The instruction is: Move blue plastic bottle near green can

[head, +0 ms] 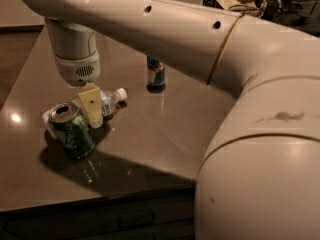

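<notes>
The hand (94, 110) is hanging straight down from the wrist at the left end of the big cream arm (150, 19), which is stretching across the top of the view. Its pale, blunt tip is sitting right in front of the blue plastic bottle (111, 101), low over the worktop (160, 134). Whether the hand is clamped on the bottle or standing apart from it, I cannot tell – the tip is covering the very spot where that would show.

The bottle is lying on its side with its white cap pointing to the right and slightly away from the camera. Its other end is disappearing behind the green can (73, 132), so the two are lying just beside each other (contact between them is hidden by the can and the hand). The green can is standing at the bottle's near left side, its silver top showing and its body leaning a little in this view, and it is casting a dark shadow towards the near edge of the worktop.

Further back – well apart from this pair – a blue-and-silver can (156, 75) is standing upright, its top tucked behind the arm.
</notes>
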